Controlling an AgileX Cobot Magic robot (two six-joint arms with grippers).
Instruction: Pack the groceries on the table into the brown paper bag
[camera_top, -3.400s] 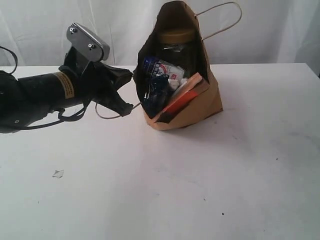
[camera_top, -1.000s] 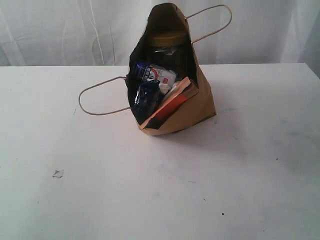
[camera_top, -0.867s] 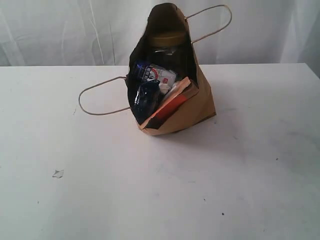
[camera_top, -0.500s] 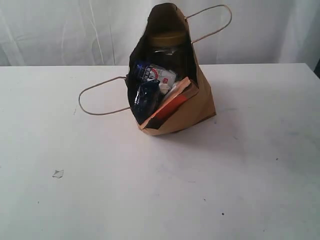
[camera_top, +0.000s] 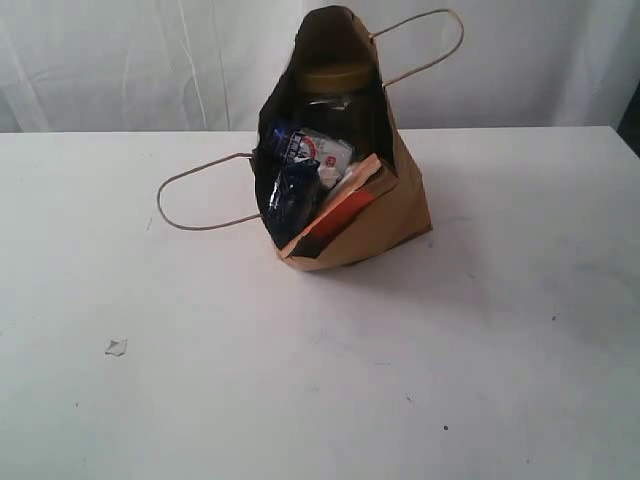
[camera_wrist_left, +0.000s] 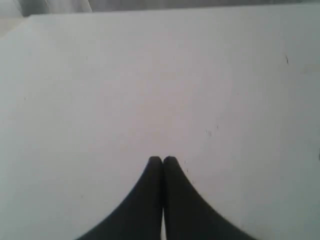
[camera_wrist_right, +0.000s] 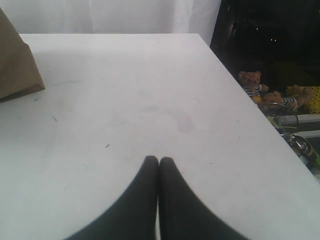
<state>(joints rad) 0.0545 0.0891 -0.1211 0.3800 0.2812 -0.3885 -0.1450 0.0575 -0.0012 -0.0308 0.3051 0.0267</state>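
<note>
Brown paper bag: one, on table; left gripper, right gripper both closed, empty

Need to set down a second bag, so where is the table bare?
The table is bare to the right of the brown paper bag, out to the table's right edge. It is also bare across the whole front, save a small white crumb front left. Crowded: the bag's packed mouth, and its loop handle lying flat on the left side.
</note>
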